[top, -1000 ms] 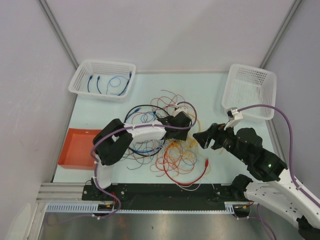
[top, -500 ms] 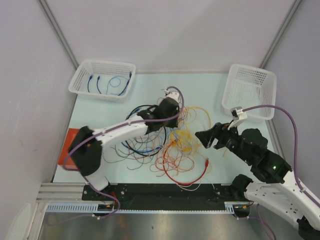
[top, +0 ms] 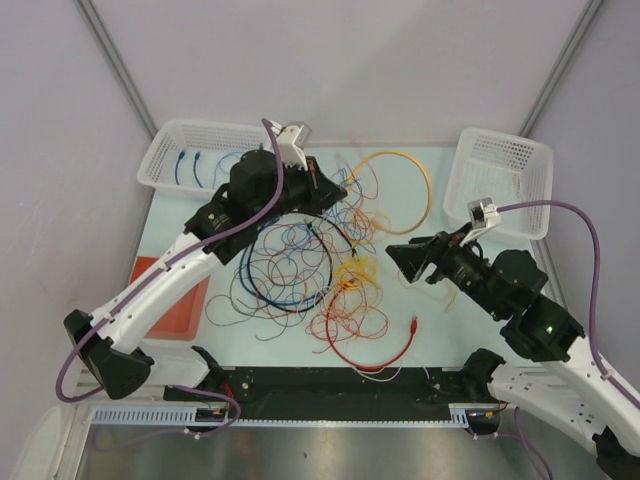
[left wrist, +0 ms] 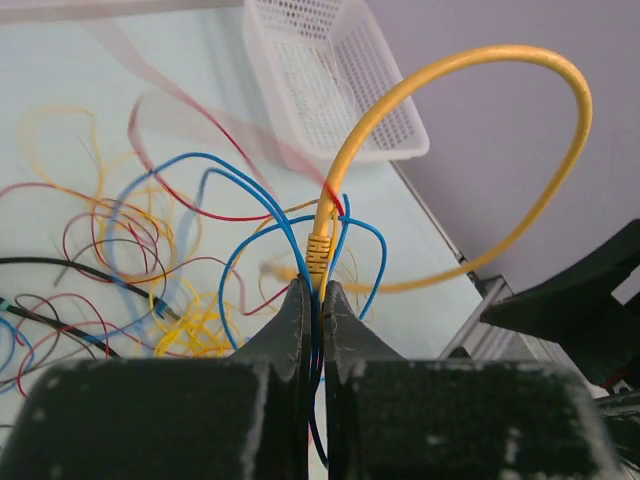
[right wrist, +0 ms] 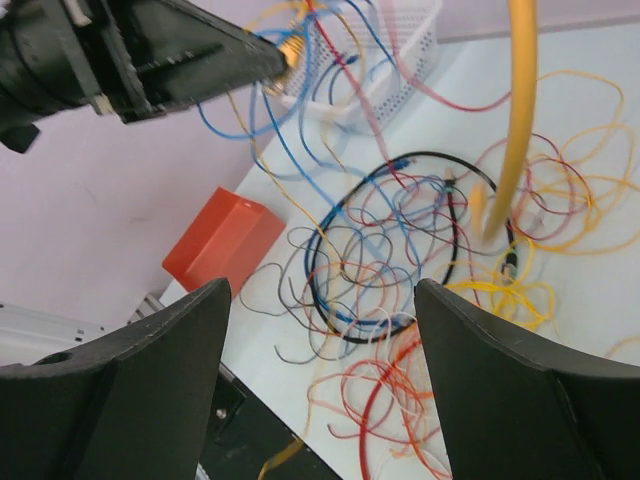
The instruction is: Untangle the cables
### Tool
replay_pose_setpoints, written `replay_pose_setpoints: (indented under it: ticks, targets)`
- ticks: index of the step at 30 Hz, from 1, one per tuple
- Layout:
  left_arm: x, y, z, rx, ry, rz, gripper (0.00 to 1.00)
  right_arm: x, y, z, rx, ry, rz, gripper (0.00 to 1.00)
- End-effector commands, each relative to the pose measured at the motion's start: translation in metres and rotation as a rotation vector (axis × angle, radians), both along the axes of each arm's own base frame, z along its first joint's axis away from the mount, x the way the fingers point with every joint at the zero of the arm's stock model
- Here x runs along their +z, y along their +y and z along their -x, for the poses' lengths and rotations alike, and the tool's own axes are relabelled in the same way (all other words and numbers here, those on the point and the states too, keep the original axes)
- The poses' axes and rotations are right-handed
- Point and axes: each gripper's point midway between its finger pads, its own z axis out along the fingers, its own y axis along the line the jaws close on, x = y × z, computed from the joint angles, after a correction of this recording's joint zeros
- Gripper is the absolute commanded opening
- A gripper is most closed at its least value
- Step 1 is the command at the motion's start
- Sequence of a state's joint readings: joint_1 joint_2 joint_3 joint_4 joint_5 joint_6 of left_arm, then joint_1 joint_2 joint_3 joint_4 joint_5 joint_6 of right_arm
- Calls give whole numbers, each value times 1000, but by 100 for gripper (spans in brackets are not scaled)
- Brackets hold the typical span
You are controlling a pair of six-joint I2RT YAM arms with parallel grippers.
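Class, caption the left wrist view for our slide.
Left pincer pinches a looping yellow cable above the tangled wires.

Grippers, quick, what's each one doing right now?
Left gripper: closed on the thick yellow looping cable and thin blue wires.
Right gripper: open, holding nothing.

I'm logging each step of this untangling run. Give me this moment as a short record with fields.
left gripper: shut on thick yellow cable near its plug
right gripper: open, holding nothing, right of the pile
tangle of thin coloured wires: spread on the pale table
white mesh basket, far left: holds blue cables
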State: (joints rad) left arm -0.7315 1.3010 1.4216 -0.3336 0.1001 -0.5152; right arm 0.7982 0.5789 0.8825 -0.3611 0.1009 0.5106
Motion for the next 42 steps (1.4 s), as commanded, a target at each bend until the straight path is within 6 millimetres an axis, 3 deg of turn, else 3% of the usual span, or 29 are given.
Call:
replay_pose_setpoints:
  ticks: [1,8,14,23,30,40,42]
  targets:
    - [7,-3,17,-78,32,30,0,54,20,-2,67,-123,-132,79]
    - [1,-2,22,-82,47,46,0,54,44,-20,91,-118,-149,77]
    - [-3,2,24,-76,50,39,0,53,63,-24,142,-112,-165,66]
    - [-6,2,27,-81,53,51,0,25,79,-50,102,-62,-101,61]
    - [-5,2,29,-87,54,56,0,17,86,-67,65,-63,-94,58]
    - [-9,5,34,-91,65,60,0,24,92,-78,37,-93,-181,34]
    - [-10,5,34,-89,66,60,0,23,94,-79,42,-88,-191,26]
